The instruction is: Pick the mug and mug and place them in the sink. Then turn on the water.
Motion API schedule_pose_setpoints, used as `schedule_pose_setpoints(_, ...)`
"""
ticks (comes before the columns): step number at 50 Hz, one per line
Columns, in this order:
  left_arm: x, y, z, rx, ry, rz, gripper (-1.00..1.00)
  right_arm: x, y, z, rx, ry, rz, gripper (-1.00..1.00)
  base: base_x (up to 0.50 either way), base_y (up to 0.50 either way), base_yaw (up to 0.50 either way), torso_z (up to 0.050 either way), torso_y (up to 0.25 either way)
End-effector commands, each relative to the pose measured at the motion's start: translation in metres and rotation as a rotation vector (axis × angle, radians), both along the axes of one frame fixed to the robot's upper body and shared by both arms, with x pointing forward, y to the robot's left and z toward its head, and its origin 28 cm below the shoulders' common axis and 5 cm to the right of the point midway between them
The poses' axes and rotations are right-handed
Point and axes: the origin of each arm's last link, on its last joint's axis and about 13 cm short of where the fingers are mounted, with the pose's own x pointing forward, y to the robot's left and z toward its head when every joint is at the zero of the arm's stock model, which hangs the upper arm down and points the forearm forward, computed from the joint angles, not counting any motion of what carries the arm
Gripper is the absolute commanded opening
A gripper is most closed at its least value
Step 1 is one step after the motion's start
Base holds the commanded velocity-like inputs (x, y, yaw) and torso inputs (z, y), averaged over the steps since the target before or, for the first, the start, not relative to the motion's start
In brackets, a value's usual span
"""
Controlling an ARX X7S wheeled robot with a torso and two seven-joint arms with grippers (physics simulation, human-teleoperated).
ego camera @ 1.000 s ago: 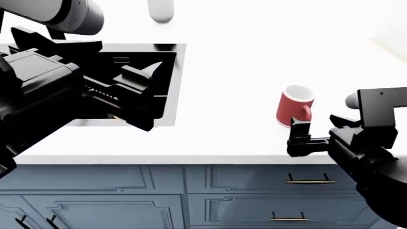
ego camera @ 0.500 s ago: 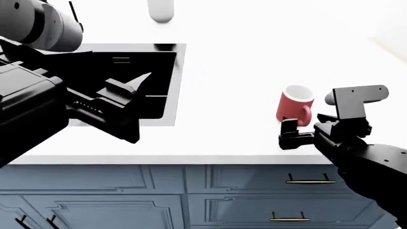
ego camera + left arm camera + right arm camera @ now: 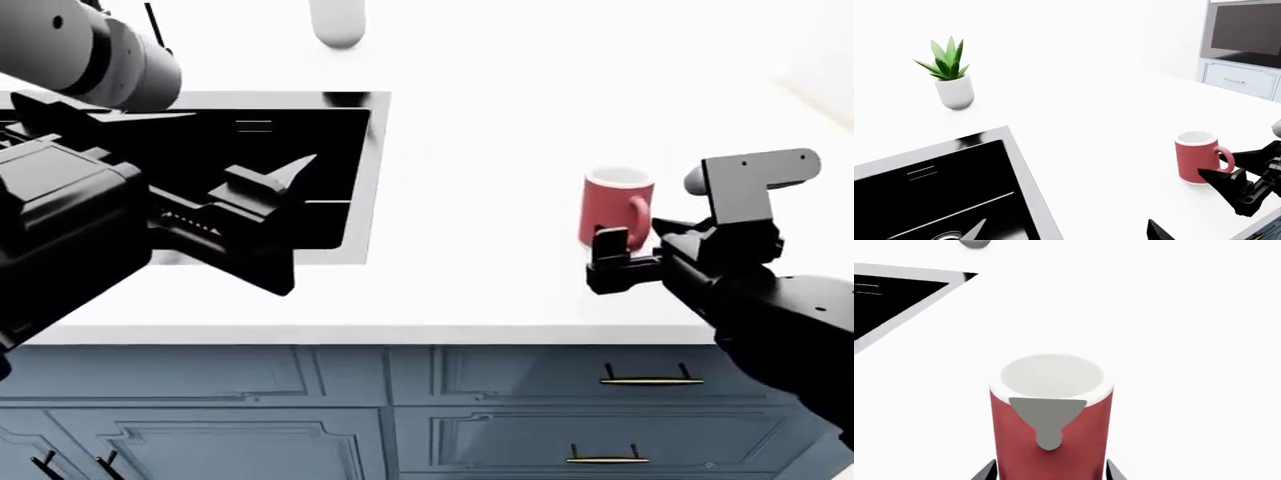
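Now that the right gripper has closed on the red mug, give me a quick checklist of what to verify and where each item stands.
1. Red mug upright, just off the counter: ok.
2. Right gripper closed on the mug: ok; in the right wrist view its fingertips show on either side of the mug's base.
3. Mug centred between the fingers: ok, roughly.
4. Fingers far enough around the mug: cannot tell; only the tips show.
5. Mug handle clear of the fingers: ok; it faces the gripper, in the gap.
6. Left gripper out of the way: ok, it hangs open over the sink.
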Motion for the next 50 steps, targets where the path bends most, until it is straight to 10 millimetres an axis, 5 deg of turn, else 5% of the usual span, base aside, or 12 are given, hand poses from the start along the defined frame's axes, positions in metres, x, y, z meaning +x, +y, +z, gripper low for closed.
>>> schedule_pose_setpoints(1,-0.003,0.000,0.000,-0.003,-0.001,0.002,1.00,-0.023,0.010,0.026,-0.001,-0.072,0.066,-1.00,0.00,0.00,0.00,0.000,0.000)
schedule_pose_setpoints(25,-0.006,0.008,0.003,-0.031,-0.019,0.023,1.00,-0.037,0.028,0.074,-0.062,-0.317,0.124,-1.00,-0.01,0.04,0.00,0.000,0.000)
schedule_pose_setpoints(50,-0.008,0.014,0.005,-0.036,-0.026,0.049,1.00,-0.030,0.039,0.077,-0.083,-0.324,0.157,-1.00,-0.14,0.47,0.00,0.000,0.000)
